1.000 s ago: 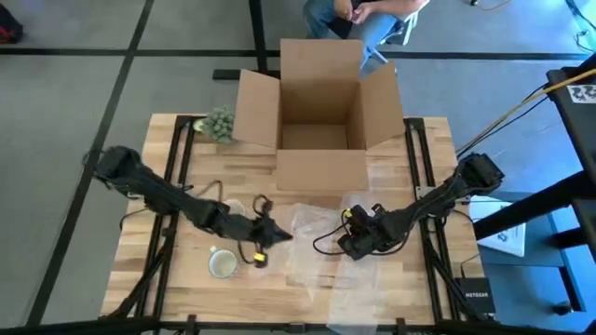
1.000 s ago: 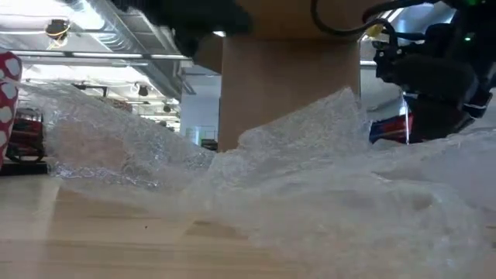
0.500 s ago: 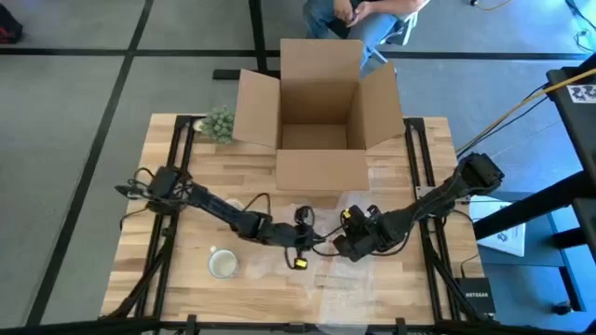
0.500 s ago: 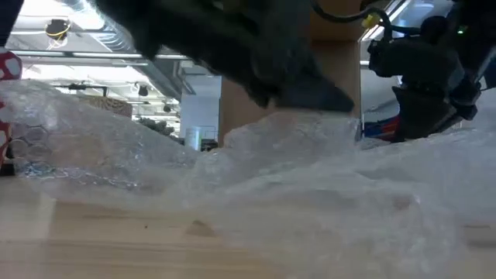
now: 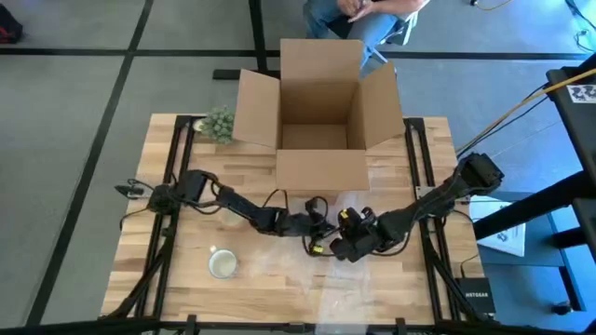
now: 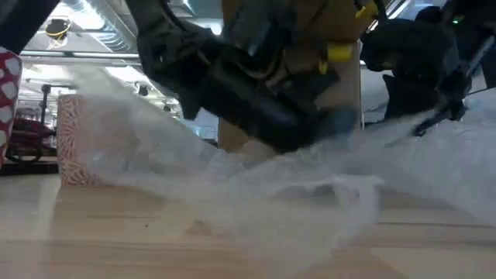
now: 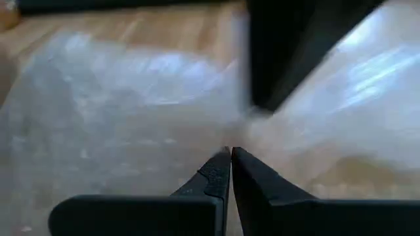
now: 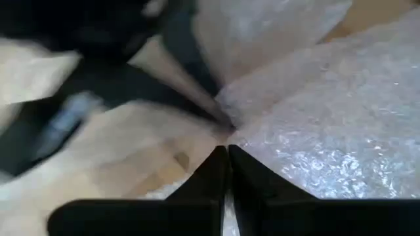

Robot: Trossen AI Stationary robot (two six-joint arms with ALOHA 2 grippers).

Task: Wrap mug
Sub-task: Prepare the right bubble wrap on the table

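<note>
A mug [image 5: 222,264] stands upright on the wooden table near its front left; in the low view the mug [image 6: 74,139] shows a red pattern through the wrap. A clear bubble wrap sheet [image 5: 363,279] lies crumpled over the table's middle and front. My left gripper [image 5: 324,228] reaches across from the left and is shut above the wrap, well to the right of the mug. My right gripper [image 5: 337,244] sits just beside it, shut on the wrap. My left gripper has its two fingertips shut with no bubble wrap between them, coming low from the table's left; the wrap [image 6: 232,170] lies below it on the table. My right gripper pinches a gathered spot of the wrap [image 8: 230,134] at its fingertips, coming from the right, with creases fanning out from that spot.
An open cardboard box [image 5: 321,112] stands at the table's far middle. A small green plant-like clump [image 5: 219,123] lies at the far left. A person [image 5: 358,14] sits beyond the far edge. A boxed item [image 5: 507,237] lies off the right side.
My left gripper has swept from beside the mug toward the table's right, ending next to my right gripper. The wrap's left part has been drawn along with it and pulled off the mug's side; the mug has stayed in place.
</note>
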